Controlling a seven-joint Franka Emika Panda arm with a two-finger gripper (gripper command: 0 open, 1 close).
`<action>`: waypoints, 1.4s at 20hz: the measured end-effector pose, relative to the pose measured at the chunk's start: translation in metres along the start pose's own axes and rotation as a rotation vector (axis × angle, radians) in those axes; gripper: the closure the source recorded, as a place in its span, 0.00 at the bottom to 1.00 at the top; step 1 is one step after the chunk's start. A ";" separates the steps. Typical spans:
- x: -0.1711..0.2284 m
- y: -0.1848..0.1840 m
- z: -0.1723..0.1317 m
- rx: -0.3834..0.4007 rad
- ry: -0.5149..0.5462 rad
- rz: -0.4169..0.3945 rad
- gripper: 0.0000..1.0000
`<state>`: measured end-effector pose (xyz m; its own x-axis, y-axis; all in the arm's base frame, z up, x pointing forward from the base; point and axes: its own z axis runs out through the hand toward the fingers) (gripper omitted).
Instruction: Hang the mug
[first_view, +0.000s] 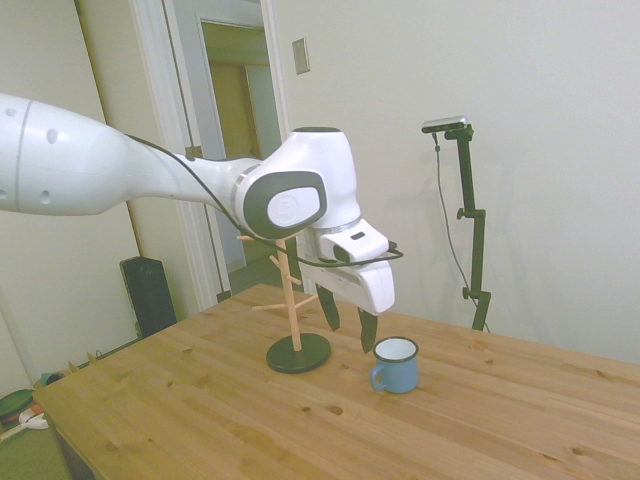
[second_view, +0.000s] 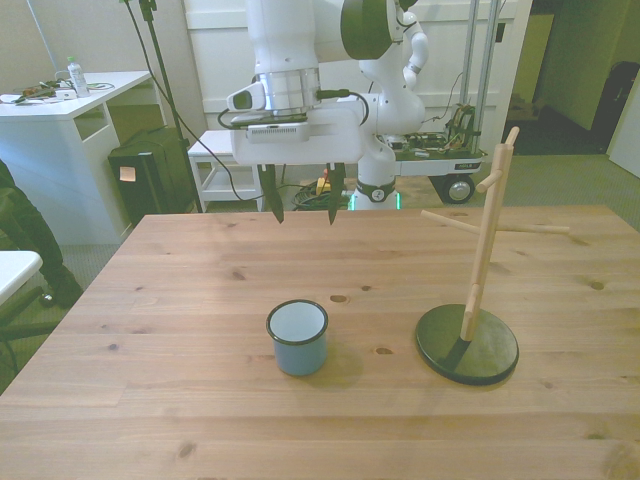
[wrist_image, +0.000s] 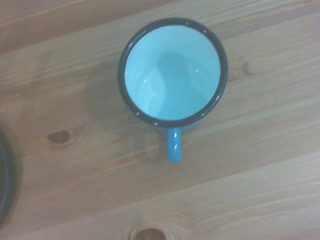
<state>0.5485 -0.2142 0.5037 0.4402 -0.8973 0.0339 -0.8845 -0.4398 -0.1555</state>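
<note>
Mug (second_view: 298, 337) upright on table (second_view: 180, 400), near middle, well apart from peg stand (second_view: 470, 320) on the front view's right. Handle (wrist_image: 173, 145) visible from the wrist view. Pincer (second_view: 301, 206) open, empty, hanging above table beyond mug, not touching.

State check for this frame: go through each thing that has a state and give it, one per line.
Small light-blue enamel mug: upright on the wooden table, empty, not held.
Claw: open, above the table, holding nothing.
Wooden peg stand on a dark round base: upright, pegs bare.
</note>
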 end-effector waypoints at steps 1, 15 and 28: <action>0.008 -0.001 0.005 -0.003 -0.002 0.011 0.00; 0.089 -0.014 0.039 -0.014 0.002 0.064 0.00; 0.090 -0.042 0.073 -0.028 -0.010 0.022 0.00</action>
<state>0.6367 -0.2732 0.4408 0.4223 -0.9062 0.0208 -0.8978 -0.4213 -0.1286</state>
